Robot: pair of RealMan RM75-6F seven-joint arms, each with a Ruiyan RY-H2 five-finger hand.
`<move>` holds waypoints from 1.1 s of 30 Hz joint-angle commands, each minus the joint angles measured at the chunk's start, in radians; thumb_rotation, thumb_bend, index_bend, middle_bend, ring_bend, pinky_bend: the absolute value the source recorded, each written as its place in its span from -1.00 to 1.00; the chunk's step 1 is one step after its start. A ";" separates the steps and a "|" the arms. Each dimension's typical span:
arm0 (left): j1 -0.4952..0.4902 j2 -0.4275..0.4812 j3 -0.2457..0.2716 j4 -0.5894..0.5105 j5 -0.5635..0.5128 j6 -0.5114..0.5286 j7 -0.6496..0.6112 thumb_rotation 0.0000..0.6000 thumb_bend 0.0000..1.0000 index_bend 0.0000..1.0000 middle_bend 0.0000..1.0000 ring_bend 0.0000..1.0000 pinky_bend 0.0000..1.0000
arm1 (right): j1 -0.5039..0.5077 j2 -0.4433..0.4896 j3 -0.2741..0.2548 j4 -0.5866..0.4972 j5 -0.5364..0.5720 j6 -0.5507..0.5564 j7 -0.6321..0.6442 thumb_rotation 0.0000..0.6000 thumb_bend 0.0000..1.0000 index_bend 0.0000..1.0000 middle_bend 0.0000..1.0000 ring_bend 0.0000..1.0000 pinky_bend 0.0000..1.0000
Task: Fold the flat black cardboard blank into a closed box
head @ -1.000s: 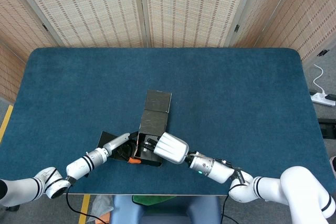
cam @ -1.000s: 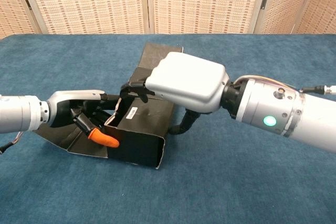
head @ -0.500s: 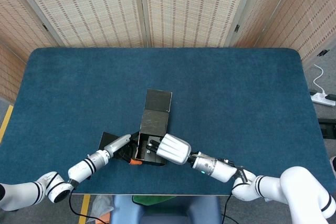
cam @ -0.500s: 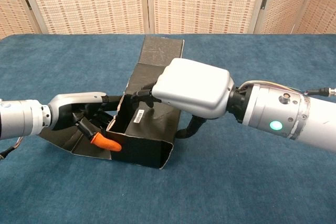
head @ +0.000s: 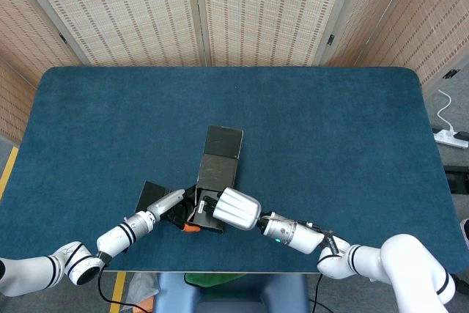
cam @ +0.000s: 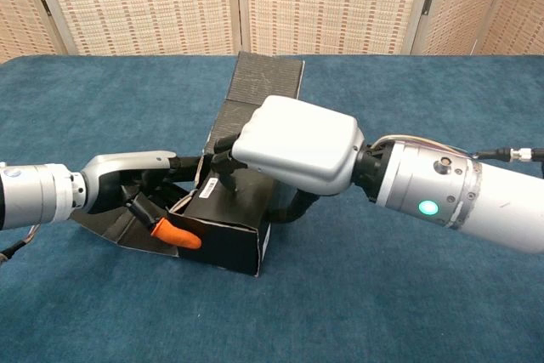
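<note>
Both hands grasp the box (cam: 223, 240); both views show the left hand's (cam: 136, 184) orange fingertip.

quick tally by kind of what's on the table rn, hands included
Black cardboard box blank: 1
Robot hands: 2, left hand and right hand
Total: 3

You are looking at a black cardboard blank (cam: 255, 116) lying on a deep blue surface (cam: 382, 295). Your right hand (cam: 293, 144) is showing a white shell, your left hand (cam: 140, 180) grey-white with black fingers and one orange fingertip (cam: 180, 235).
</note>
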 commanded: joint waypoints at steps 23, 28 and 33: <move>0.013 -0.006 -0.016 0.009 0.003 -0.028 -0.006 1.00 -0.61 -0.73 -0.68 0.00 0.19 | 0.008 0.003 -0.037 0.009 0.002 -0.057 -0.038 1.00 -0.62 0.07 -0.11 0.53 1.00; 0.017 -0.018 -0.026 0.018 -0.013 -0.036 -0.014 1.00 -0.61 -0.52 -0.47 0.05 0.20 | 0.013 0.017 -0.041 -0.009 0.010 -0.085 -0.051 1.00 -0.62 0.08 -0.09 0.53 1.00; 0.022 -0.027 -0.034 0.023 -0.025 -0.040 -0.001 1.00 -0.61 -0.42 -0.40 0.06 0.21 | 0.017 0.033 -0.046 -0.033 0.016 -0.112 -0.063 1.00 -0.60 0.09 -0.05 0.53 1.00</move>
